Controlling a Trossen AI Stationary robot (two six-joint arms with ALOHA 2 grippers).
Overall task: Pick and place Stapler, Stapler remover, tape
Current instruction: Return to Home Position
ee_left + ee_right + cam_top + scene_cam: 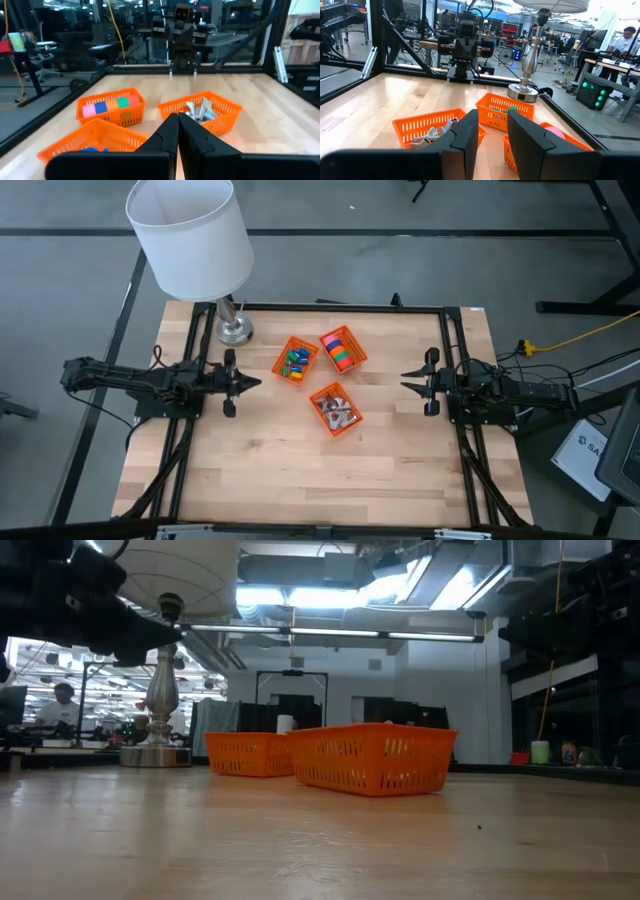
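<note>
Flanking the remover basket (324,389), my left fingers (167,132) are clenched, right fingers (467,132) released; tape (341,350) shows overhead, not low.

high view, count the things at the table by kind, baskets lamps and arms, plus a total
orange baskets: 3
lamp: 1
robot arms: 2
total: 6

Robotics lab: workbenches (609,63), exposed ceiling ducts (300,612).
</note>
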